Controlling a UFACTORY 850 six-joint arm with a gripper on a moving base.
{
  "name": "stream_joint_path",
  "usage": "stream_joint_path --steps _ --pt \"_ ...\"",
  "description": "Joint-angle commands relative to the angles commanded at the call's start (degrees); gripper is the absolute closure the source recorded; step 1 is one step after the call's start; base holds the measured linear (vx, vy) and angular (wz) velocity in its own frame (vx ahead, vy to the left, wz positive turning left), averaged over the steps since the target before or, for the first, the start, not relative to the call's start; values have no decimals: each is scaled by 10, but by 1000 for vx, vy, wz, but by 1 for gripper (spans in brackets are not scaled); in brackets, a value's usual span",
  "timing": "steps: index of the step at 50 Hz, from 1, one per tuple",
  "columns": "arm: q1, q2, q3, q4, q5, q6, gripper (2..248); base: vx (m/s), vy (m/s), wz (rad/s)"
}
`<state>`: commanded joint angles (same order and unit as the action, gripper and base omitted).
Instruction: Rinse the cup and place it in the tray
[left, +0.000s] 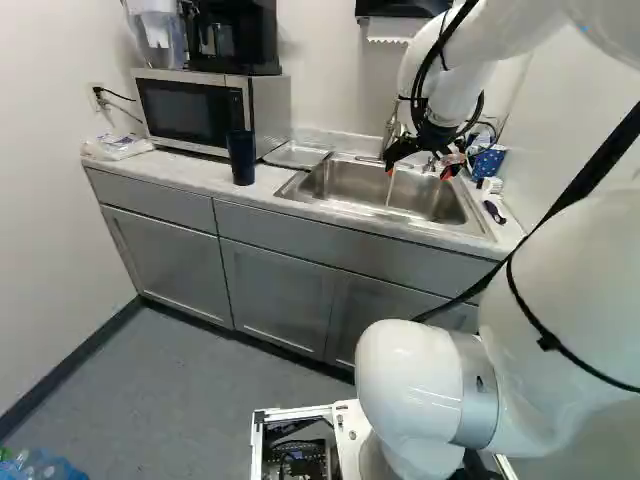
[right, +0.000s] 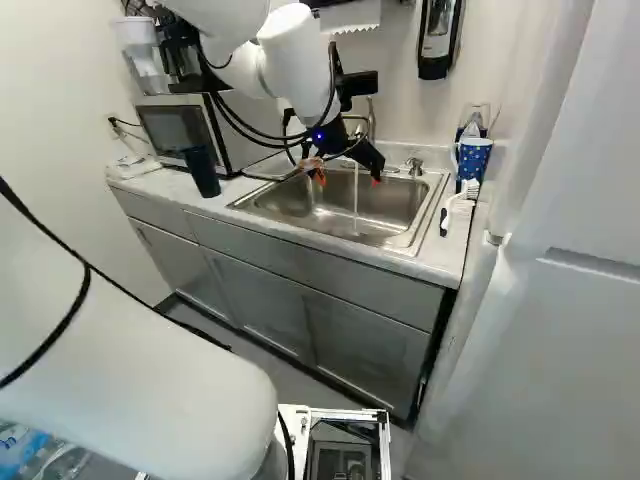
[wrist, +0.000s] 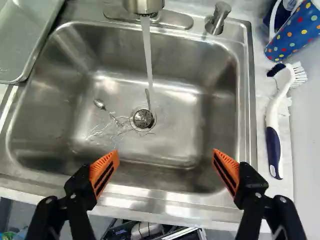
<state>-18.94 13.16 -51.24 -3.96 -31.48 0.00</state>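
Near the upper middle of the right base view, my gripper (right: 348, 180) hangs above the sink (wrist: 205, 65), its two fingers parted wide, released. Ahead of them, water (wrist: 148, 55) runs from the faucet (wrist: 144, 6) into the basin, where a spoon (wrist: 100, 104) lies near the drain (wrist: 143, 119). At the upper right of the right base view, a brush (wrist: 272, 117) lies beside the sink, close to a spotted cup (right: 474, 158). Across the basin, at the upper left of the left base view, the dark blue cup (left: 241, 158) stands upright on the counter (left: 208, 178), before the microwave (left: 190, 112); the metal tray (left: 297, 155) rests between microwave and sink.
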Motion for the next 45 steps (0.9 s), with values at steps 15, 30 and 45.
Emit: stream_joint_path --steps 15,30,45 --pt "3 1 1 0 0 0 3 0 0 0" --pt "27 11 9 0 10 0 3 0 0 0" --pt "62 14 12 0 47 0 3 0 0 0"
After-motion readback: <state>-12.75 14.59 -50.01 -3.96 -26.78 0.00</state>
